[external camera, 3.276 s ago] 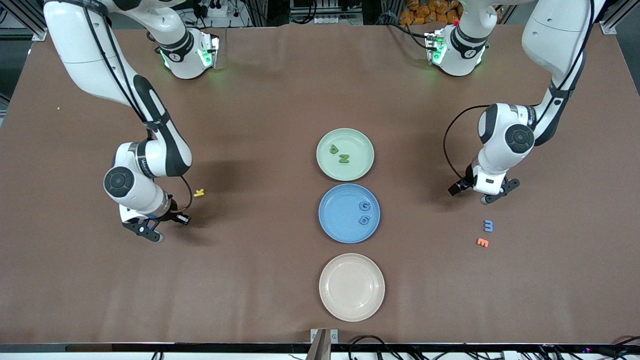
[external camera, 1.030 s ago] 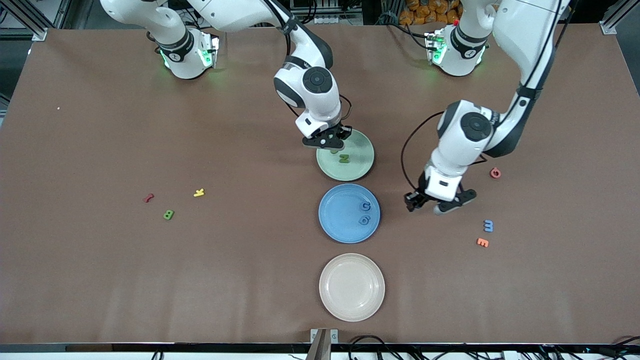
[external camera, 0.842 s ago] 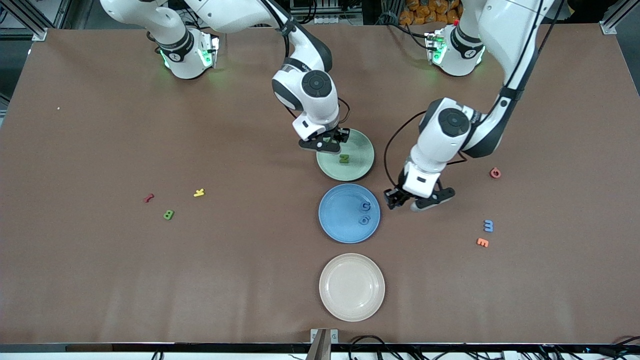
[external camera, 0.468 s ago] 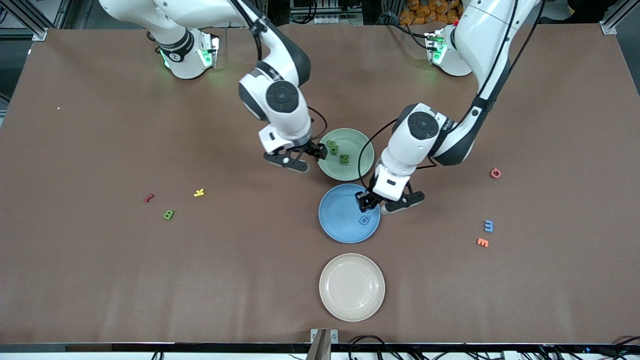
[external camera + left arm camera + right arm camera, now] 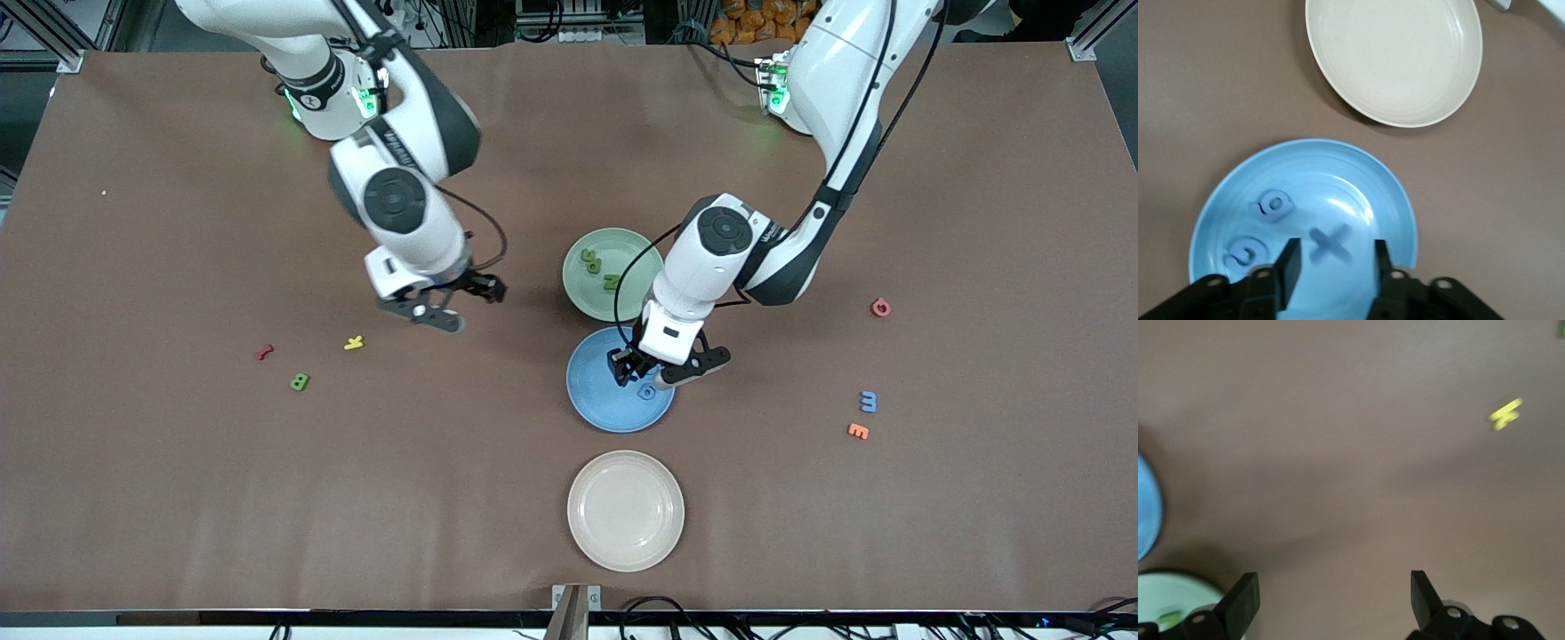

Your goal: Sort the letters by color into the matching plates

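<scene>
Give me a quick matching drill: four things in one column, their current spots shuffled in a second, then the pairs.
Things:
1. blue foam X letter
2. green foam B letter
3. left gripper
4. blue foam M letter

Places:
A. on the brown table, toward the right arm's end
B. over the medium blue round plate
C. on the table, toward the left arm's end
D. lying in the blue plate

Pairs: 1-D, 2-A, 3-B, 4-C
</scene>
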Motion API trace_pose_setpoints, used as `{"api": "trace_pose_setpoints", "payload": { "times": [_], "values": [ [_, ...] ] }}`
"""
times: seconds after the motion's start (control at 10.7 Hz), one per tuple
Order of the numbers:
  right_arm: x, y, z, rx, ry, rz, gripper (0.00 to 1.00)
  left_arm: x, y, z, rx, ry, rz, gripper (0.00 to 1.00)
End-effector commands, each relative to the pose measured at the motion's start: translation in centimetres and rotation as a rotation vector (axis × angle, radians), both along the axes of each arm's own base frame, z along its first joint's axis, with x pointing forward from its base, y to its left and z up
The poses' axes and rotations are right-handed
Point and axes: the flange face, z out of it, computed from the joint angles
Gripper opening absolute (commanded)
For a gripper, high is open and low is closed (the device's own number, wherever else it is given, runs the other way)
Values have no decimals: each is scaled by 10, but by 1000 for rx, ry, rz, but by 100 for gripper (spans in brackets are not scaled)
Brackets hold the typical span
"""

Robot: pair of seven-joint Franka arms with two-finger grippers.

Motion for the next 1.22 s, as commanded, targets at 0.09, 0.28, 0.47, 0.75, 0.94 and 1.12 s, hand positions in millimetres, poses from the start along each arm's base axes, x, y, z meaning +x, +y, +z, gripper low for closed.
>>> {"api": "trace_pose_setpoints", "payload": {
  "times": [0.09, 0.28, 0.47, 0.75, 0.94, 1.12],
  "values": [
    [16, -151, -16, -19, 20, -57, 99, 15, 17, -1, 122, -25, -23, 100],
    [32, -200, -36, -32, -26, -140, 100, 25, 39, -5, 165, 2, -38, 100],
    [34, -234, -72, -37, -109, -200, 100, 23, 46, 2, 229, 36, -107, 100],
    [41, -255, -119, -73, -124, -205, 100, 30, 76, 8, 329, 91, -271, 100],
    [45, -261, -135, -65, -149, -190, 98, 38, 101, 11, 364, 118, -330, 100],
    [48, -292, -134, -39, -145, -133, 95, 45, 126, 13, 392, 147, -379, 100]
  ]
}}
